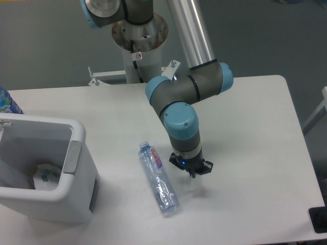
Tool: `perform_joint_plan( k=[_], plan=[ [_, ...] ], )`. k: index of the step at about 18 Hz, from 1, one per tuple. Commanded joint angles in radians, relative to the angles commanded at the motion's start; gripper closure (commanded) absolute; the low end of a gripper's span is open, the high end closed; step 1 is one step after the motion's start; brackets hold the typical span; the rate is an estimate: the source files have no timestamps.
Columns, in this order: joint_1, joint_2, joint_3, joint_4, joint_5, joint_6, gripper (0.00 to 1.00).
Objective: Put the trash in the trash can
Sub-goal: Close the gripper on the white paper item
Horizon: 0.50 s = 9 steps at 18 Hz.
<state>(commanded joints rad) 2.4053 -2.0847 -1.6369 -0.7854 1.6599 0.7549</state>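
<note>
Right in the middle of the white table (245,122): the gripper (191,172), pointing straight down and very low. Has a small blue light on its near side. Closed, though the fingers look small and dark from here. Cannot tell if anything is held.

Just under the gripper: a faint see-through bit, most likely the wrapper (196,187). Too pale and too hidden to see well. Cannot tell if touched by the fingers or not.

Just to the left of the gripper: the clear bottle (159,177). Lies flat on the table, not touched by the gripper. Has its cap end pointing away from the camera and its red-pink label near that end. Not in the bin.

At the left side of the table, well apart from the bottle: the trash can (77,133), white and big with thick walls. Stands upright, open at the top, with a grey strip (73,156) on the rim nearest the bottle. Holds something round and white (43,177) at the bottom.

Behind the trash can, at the left edge: part of a blue bottle (7,102).

Behind the table: the grey and blue arm (184,89), bending down from its round base (139,35).
</note>
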Motion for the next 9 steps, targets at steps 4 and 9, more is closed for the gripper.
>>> perform_joint_plan(
  k=[4,9],
  plan=[
    [0.008,0.0,0.061,-0.003,-0.096,-0.113,0.93],
    [0.012,0.02,0.104,-0.003,-0.198,-0.221,0.93]
  ],
)
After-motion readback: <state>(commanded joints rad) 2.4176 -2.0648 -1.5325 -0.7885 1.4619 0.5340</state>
